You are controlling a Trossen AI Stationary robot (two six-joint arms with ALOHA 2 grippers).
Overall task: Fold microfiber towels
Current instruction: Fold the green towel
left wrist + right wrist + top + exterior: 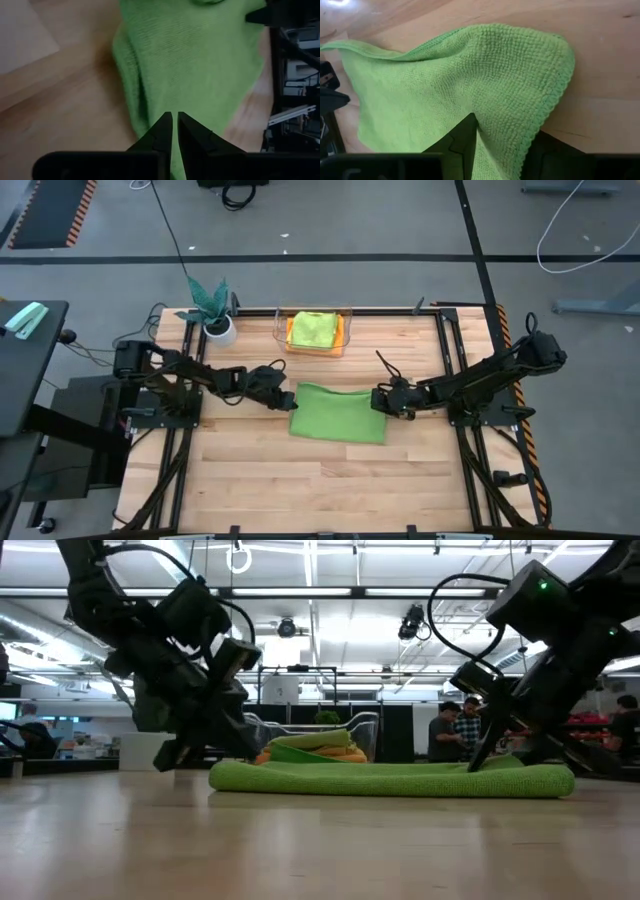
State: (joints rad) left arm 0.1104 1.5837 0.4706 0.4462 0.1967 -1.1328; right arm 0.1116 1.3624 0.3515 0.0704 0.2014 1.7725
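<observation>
Flat, mid-green towel [339,413] (long axis left-right); left tool [287,399] nearly closed; right tool [381,402] closing on its edge.

A teal-leaved plant [208,299] in a white pot [220,330] stands at the wooden counter's [330,480] far edge, beside a clear bin [281,328].

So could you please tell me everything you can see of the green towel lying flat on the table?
The green towel is a plush, looped microfiber cloth with a stitched hem, folded into a rough rectangle, flat on the wooden table, in front of the clear bin. The left gripper, nearly shut, is at its left edge; the right gripper straddles its right edge, fabric lying between the fingers. No tag shows.
</observation>
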